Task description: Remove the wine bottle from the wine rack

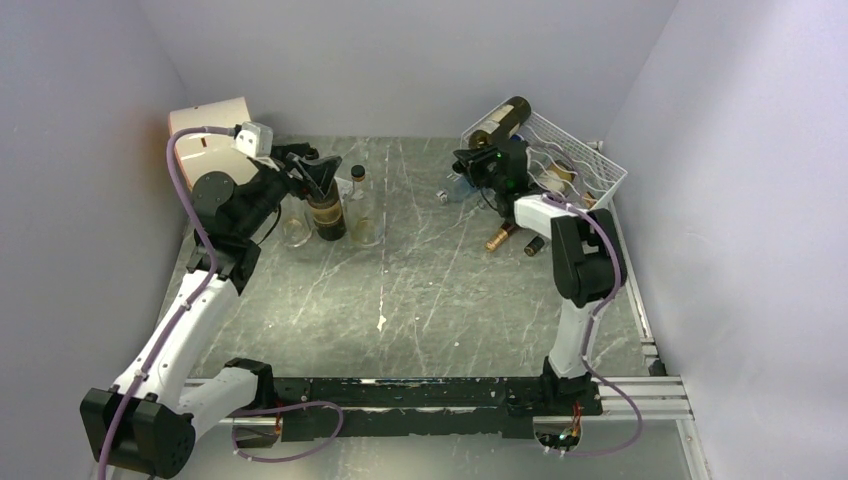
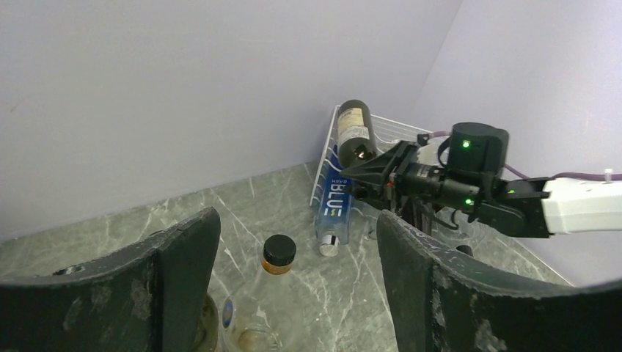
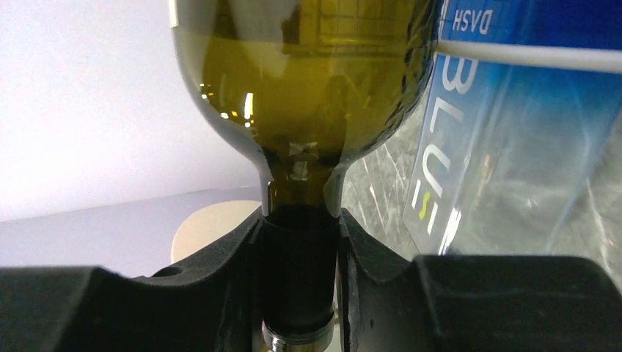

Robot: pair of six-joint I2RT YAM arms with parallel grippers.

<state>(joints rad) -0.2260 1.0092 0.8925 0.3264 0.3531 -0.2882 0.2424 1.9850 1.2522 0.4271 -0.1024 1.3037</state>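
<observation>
A blue-labelled clear bottle (image 2: pixel 334 199) is being borne lying down by the marbled grey worktop (image 1: pixel 400 300), its silver cap pointing toward the worktop's middle. Near it, a small amber jar (image 2: pixel 278 254) with a black lid is being supported upright. The far left corner is being occupied by a cream drum (image 1: pixel 207 128).

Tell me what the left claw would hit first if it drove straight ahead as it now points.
Probably the small black-capped jar, low just ahead; the blue water bottle lies beyond. Depth is unclear.
</observation>
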